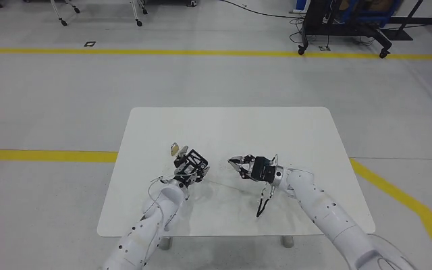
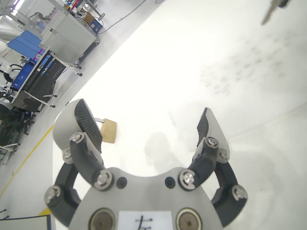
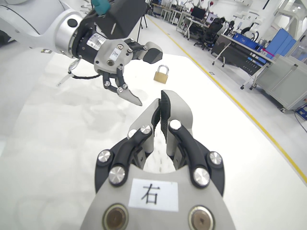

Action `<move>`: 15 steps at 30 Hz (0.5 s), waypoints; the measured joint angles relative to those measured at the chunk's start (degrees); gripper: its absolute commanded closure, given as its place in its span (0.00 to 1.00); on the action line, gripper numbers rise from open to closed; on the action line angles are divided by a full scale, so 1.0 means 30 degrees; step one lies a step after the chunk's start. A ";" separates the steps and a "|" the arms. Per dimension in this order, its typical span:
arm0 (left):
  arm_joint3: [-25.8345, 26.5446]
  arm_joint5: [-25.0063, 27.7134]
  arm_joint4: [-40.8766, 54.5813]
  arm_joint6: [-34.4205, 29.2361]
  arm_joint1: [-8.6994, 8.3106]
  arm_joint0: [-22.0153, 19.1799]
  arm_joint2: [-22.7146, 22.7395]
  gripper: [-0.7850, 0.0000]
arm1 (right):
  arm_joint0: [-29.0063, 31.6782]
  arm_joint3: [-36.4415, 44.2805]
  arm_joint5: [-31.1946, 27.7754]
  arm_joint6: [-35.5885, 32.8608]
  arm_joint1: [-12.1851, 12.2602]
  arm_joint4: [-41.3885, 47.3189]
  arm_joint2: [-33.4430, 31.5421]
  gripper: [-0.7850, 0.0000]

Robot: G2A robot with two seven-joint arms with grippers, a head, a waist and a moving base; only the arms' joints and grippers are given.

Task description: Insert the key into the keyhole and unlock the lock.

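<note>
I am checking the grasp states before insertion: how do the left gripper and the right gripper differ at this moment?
The left gripper is open and empty; the right gripper is shut on the key. The left gripper hangs close to the padlock; the right gripper is farther from it. Both are above the white table.

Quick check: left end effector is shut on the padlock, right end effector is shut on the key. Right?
Not quite. The left wrist view shows the left end effector open and empty; the padlock sits ungripped on the table, just past one of its fingers. The right end effector is shut on the key, as you said.
</note>
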State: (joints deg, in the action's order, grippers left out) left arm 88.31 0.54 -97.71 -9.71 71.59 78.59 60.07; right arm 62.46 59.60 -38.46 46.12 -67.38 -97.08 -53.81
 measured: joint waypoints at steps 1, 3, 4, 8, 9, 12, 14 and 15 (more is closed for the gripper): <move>0.0556 0.0036 0.0503 0.0116 -0.0081 0.0289 0.0547 0.00 | 0.0115 0.0259 -0.0131 0.0189 0.0073 -0.0098 -0.0082 1.00; 0.1990 0.0254 0.1548 0.0433 -0.0309 0.1064 0.2023 0.00 | 0.0386 0.0951 -0.0504 0.0367 0.0245 -0.0439 -0.0224 1.00; 0.2654 0.0548 0.2018 0.0656 -0.0419 0.1455 0.2702 0.00 | 0.0515 0.1295 -0.0615 0.0316 0.0319 -0.0631 -0.0282 1.00; 0.5104 0.3765 0.3279 0.2273 -0.0996 0.3603 0.5967 0.00 | 0.1161 0.2957 -0.0276 -0.0597 0.0519 -0.0913 -0.0611 1.00; 0.5157 0.4036 0.3269 0.2322 -0.1017 0.3701 0.6247 0.00 | 0.1158 0.2902 -0.0272 -0.0592 0.0520 -0.0903 -0.0614 1.00; 0.5078 0.3720 0.3230 0.2279 -0.1001 0.3551 0.5899 0.00 | 0.1133 0.2754 -0.0285 -0.0546 0.0515 -0.0895 -0.0602 1.00; 0.5072 0.3687 0.3230 0.2273 -0.1000 0.3544 0.5861 0.00 | 0.1131 0.2758 -0.0286 -0.0545 0.0514 -0.0895 -0.0601 1.00; 0.5073 0.3692 0.3230 0.2273 -0.0999 0.3547 0.5866 0.00 | 0.1132 0.2761 -0.0286 -0.0546 0.0514 -0.0895 -0.0601 1.00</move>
State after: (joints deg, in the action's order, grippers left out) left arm 103.53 11.62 -88.02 -2.89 68.59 89.23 77.66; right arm 65.86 67.88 -39.32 44.48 -65.84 -99.76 -55.61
